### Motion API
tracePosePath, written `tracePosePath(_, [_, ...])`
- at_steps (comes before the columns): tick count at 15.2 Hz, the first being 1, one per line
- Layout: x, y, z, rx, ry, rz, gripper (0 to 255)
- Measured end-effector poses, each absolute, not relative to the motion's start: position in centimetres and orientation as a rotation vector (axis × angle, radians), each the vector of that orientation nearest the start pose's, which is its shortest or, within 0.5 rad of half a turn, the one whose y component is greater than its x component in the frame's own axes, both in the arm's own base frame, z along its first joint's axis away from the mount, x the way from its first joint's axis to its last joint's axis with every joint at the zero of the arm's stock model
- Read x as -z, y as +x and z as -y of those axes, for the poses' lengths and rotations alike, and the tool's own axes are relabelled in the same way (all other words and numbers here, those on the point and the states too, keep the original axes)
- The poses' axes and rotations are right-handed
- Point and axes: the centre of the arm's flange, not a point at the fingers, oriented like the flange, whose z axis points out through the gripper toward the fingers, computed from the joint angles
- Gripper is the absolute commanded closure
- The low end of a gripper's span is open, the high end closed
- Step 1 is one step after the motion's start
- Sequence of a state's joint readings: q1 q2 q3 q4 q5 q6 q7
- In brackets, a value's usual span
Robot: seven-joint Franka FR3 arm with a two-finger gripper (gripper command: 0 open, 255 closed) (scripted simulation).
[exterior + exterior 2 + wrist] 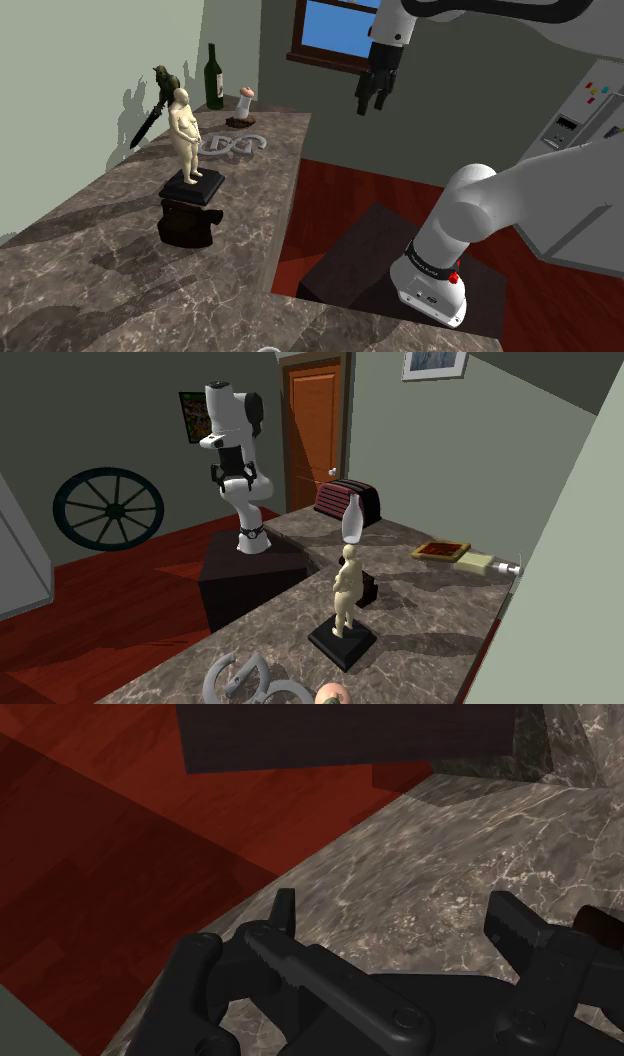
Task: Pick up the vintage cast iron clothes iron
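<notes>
The clothes iron (187,222) is a dark, squat block on the marble counter (90,280), just in front of a cream figurine (185,135). In the second exterior view the iron (368,588) peeks out behind that figurine (346,590). My gripper (375,95) hangs high in the air, open, past the counter's edge and far to the shoulder view's right of the iron. From across the counter the gripper (232,477) is seen above the stand. In the wrist view the gripper (392,904) looks down on the counter's edge and red floor, fingers apart with nothing between them.
The counter also holds a wine bottle (214,77), a dark statue (160,95), a grey knot ornament (232,147), a dark red toaster (347,500), a white bottle (351,517) and a tray (441,550). The dark stand box (370,260) sits beside the counter.
</notes>
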State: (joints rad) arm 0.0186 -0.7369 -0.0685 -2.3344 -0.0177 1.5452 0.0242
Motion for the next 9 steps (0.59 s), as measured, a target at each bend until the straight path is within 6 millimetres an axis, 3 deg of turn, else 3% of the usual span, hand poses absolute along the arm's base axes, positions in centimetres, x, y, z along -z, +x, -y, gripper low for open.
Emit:
tracePosePath(3, [-57.5,32.3,1.2,-0.083,-3.112,-0.076,0])
tracePosePath(9, [-53.9,35.6,-4.7,-0.083,-3.121,-0.027,0])
